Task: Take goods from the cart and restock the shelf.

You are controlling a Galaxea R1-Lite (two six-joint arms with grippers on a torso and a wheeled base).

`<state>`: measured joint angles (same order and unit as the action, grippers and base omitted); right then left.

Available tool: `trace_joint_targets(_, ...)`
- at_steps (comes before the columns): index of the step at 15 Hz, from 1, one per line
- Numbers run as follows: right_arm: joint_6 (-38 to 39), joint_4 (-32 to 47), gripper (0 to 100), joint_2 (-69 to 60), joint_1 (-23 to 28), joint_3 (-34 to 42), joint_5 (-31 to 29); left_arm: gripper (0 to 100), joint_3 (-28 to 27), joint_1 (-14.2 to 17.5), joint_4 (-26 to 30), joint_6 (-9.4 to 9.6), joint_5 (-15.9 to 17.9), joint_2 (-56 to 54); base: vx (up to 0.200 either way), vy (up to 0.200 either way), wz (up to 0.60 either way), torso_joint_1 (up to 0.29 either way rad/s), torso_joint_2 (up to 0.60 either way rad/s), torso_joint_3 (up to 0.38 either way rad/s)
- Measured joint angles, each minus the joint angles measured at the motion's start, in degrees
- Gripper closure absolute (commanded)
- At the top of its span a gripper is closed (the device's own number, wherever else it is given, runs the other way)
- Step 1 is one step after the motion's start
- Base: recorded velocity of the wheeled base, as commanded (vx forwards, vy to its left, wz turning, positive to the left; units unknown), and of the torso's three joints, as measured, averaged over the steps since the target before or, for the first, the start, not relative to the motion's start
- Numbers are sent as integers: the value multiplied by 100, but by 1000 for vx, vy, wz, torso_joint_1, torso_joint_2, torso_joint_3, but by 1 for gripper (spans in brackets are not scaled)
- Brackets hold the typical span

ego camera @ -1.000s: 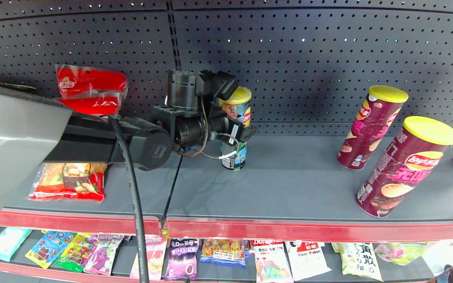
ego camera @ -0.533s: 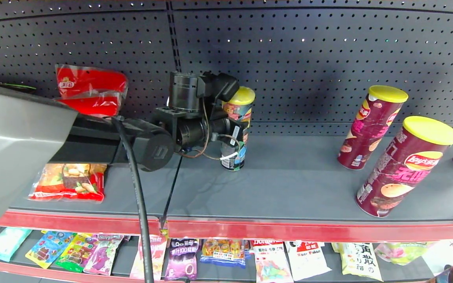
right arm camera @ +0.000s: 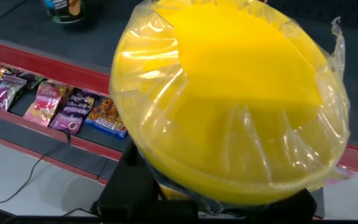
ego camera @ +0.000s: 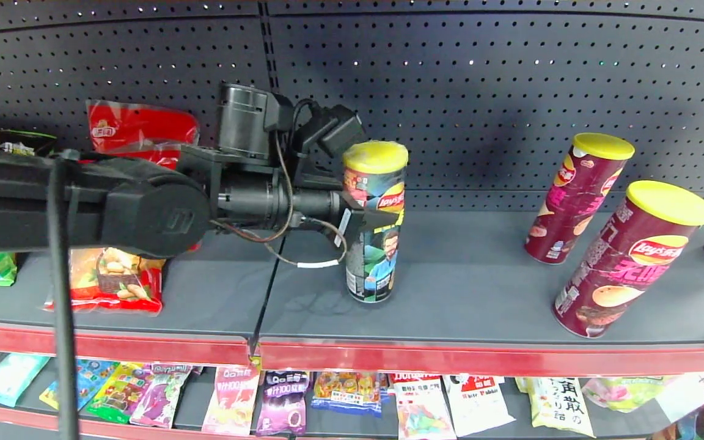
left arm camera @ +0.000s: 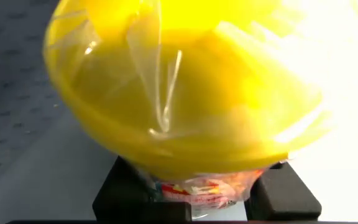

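I am in the placing step. My left tool (ego camera: pixel 371 219) is clamped around the middle of a chip can (ego camera: pixel 376 183), which stands upright on the shelf (ego camera: pixel 480 287), near the front and well apart from the two purple cans (ego camera: pixel 575 198) on the right. From the head view I judge the can's base is on the shelf board or a hair above it; the shadow under it makes that hard to settle.

The next move, as I read it, is to keep hold of the can and bring it further toward the shelf's front edge, and only then spread the tool and draw the arm straight back without dragging the can. It is tall and narrow, so a sideways nudge could tip it.

The left wrist view adds little about placement. It shows the can's yellow lid (left arm camera: pixel 185 87) under clear wrap, with the dark fingers (left arm camera: pixel 124 198) pressed against both sides below it. This confirms the grip but not the contact with the shelf.

The right wrist view shows that my right tool (right arm camera: pixel 210 205) holds a second can (right arm camera: pixel 229 99) by its body. It hangs in front of the shelf, above the snack packets (right arm camera: pixel 67 106) on the lower row, and looks next for stocking.
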<state>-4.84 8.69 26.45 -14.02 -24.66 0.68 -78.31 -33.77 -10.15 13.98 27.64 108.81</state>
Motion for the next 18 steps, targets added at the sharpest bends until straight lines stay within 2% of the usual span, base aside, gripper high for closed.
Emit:
trace_joint_targets(2,-2,1,100,102,-6,-100,22,100,327,63,182,564,369,-230,0,0,0,0,0,0)
trace_joint_targets(4,-5,41,100,185,-11,-201,18,100,563,117,274,941,828,-344,0,0,0,0,0,0)
trace_joint_targets(6,-6,59,100,229,-11,-262,-6,100,660,161,490,1068,1375,-394,0,0,0,0,0,0)
trace_joint_targets(7,-5,59,100,243,-11,-278,-13,100,675,196,540,1101,1464,-410,0,0,0,0,0,0)
trace_joint_targets(9,-16,66,100,265,-4,-319,-28,100,690,329,581,1456,1686,-339,0,0,0,0,0,0)
trace_joint_targets(11,-17,66,100,310,-1,-402,-28,100,602,422,589,1538,1890,-234,0,0,0,0,0,0)
trace_joint_targets(18,-16,72,100,422,0,-458,-26,100,119,464,614,1508,1991,128,0,0,0,0,0,0)
